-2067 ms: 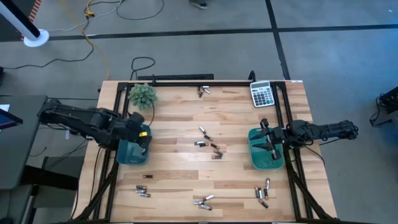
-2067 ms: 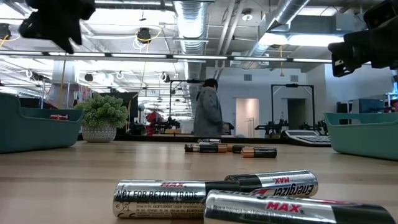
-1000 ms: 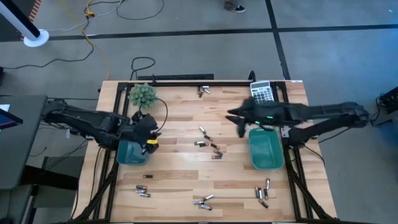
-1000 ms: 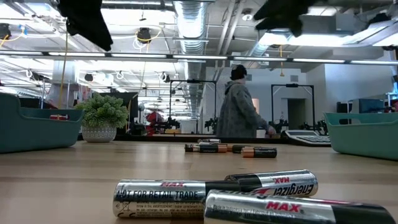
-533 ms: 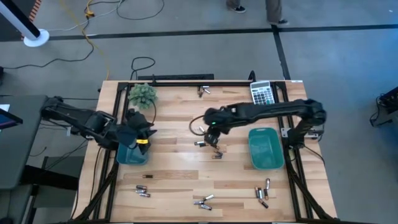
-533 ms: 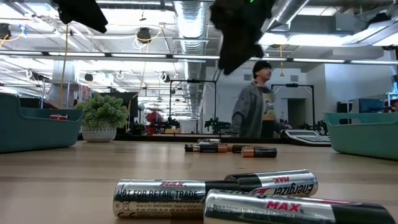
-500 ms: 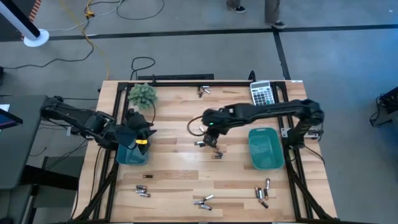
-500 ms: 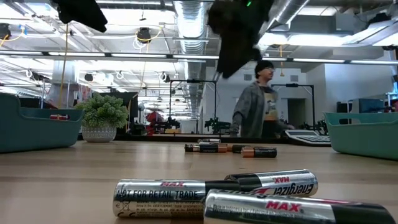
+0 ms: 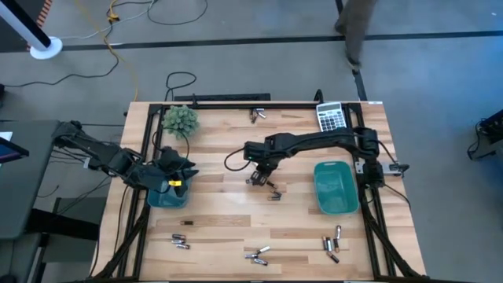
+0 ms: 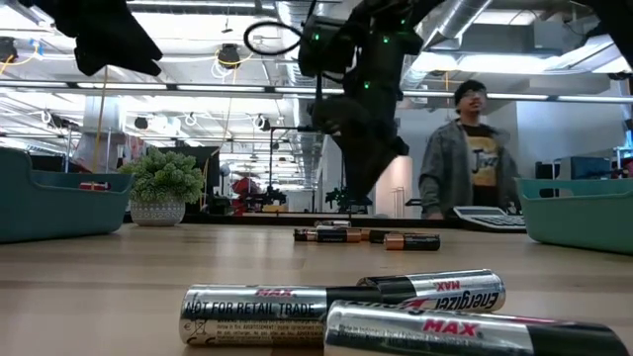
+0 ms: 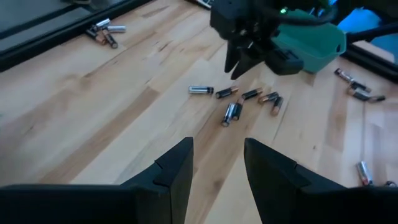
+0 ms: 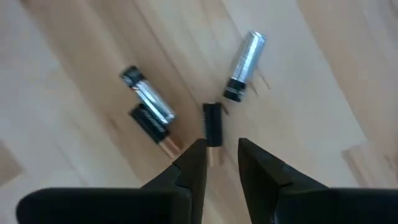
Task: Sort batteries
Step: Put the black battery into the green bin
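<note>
Several small batteries (image 9: 264,183) lie on their sides in the middle of the wooden table; more lie in clusters at the near edge (image 9: 257,254) and the far edge (image 9: 257,115). My right gripper (image 9: 256,178) points down just above the middle cluster, open, with a dark, copper-ended battery (image 12: 212,124) just ahead of its fingertips (image 12: 198,152). My left gripper (image 11: 217,146) hovers open and empty over the left teal bin (image 9: 165,196).
A second teal bin (image 9: 335,187) stands at the right. A grey calculator (image 9: 332,118) sits at the far right corner and a small potted plant (image 9: 180,119) at the far left. Three batteries (image 10: 336,311) lie close to the low camera. A person (image 10: 475,158) stands behind the table.
My right gripper has swung from beside the right bin toward the table's left, come down and tipped to point down over the middle batteries. My left gripper has turned, staying over the left bin. No battery has moved.
</note>
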`<state>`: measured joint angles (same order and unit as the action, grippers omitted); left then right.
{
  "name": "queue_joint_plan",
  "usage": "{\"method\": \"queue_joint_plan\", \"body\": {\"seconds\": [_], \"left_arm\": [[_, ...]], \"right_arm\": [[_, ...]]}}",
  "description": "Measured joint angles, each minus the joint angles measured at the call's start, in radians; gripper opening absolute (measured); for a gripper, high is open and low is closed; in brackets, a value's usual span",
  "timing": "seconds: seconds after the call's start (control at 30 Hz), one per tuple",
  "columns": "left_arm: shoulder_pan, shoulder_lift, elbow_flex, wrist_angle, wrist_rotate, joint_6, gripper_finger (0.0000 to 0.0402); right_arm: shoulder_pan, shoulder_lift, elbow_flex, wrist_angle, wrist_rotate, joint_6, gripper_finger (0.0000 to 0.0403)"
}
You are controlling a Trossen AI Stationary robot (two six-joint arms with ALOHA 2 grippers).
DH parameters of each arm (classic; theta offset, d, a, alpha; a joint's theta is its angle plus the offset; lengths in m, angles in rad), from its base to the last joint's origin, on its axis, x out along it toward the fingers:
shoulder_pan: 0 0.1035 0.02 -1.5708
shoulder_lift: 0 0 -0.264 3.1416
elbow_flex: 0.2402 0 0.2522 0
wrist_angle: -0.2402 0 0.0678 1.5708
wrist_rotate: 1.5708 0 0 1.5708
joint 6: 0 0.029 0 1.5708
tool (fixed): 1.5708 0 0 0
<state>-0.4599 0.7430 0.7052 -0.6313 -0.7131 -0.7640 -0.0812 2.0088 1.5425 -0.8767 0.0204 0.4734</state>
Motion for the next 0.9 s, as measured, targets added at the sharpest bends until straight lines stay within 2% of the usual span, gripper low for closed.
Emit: {"method": "queue_joint_plan", "body": {"seconds": [0.23,0.6,0.9], "left_arm": [[0.0,0.001,-0.009,-0.004,-0.002,0.012,0.0139],[0.0,0.001,-0.009,-0.006,-0.01,0.02,0.0139],[0.0,0.001,-0.009,-0.006,-0.011,0.018,0.0139]], "right_arm": [[0.009,0.008,0.0,0.005,-0.003,-0.01,0.0115],[0.009,0.009,-0.029,0.061,-0.003,-0.036,0.0195],[0.017,0.009,-0.045,0.084,-0.003,-0.09,0.0191]]}}
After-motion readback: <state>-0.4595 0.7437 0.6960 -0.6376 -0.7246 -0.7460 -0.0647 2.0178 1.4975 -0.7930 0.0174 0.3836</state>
